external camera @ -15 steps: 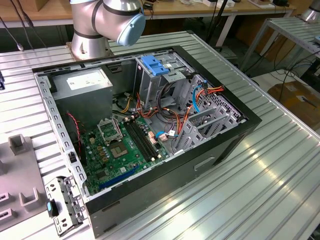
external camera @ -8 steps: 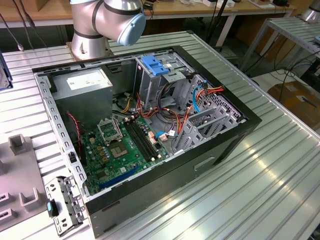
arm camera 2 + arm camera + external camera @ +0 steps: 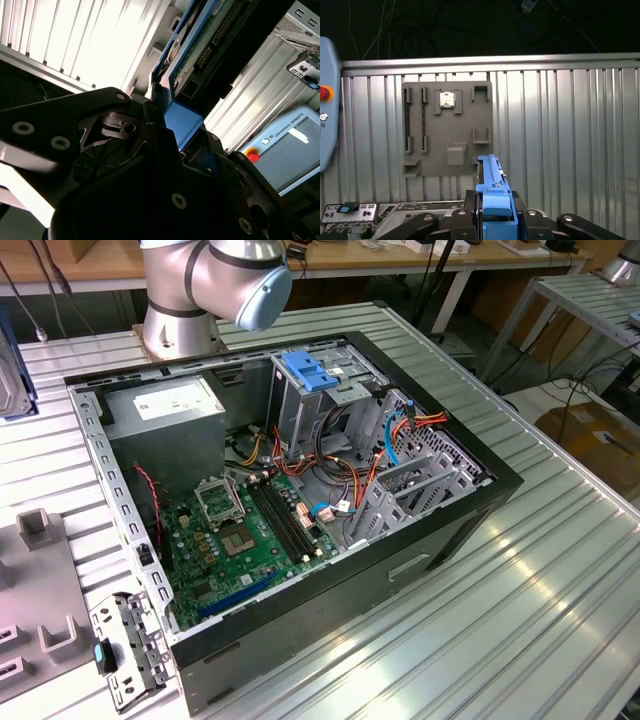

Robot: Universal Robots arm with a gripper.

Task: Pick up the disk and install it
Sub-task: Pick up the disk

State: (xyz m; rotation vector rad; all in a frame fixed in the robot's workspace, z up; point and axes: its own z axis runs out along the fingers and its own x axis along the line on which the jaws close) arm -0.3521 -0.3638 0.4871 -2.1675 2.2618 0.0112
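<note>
The disk [image 3: 492,187] stands on edge between my gripper's [image 3: 495,222] black fingers, its blue plastic side rail facing the first wrist view. In the second wrist view the disk [image 3: 200,45] shows its green circuit-board underside and blue rail, with the gripper [image 3: 175,145] shut on its end. It hangs in the air above the ribbed metal table. At the exterior view's left edge, a silver and blue part of the disk [image 3: 12,365] shows, well apart from the open computer case [image 3: 500,485].
Inside the case sit a metal cage with a blue plastic top [image 3: 310,370], a grey power-supply box [image 3: 165,405] and a green motherboard [image 3: 240,530]. A grey fixture plate [image 3: 447,130] lies on the table under the disk. A small bracket [image 3: 125,650] lies beside the case. A teach pendant [image 3: 290,150] is nearby.
</note>
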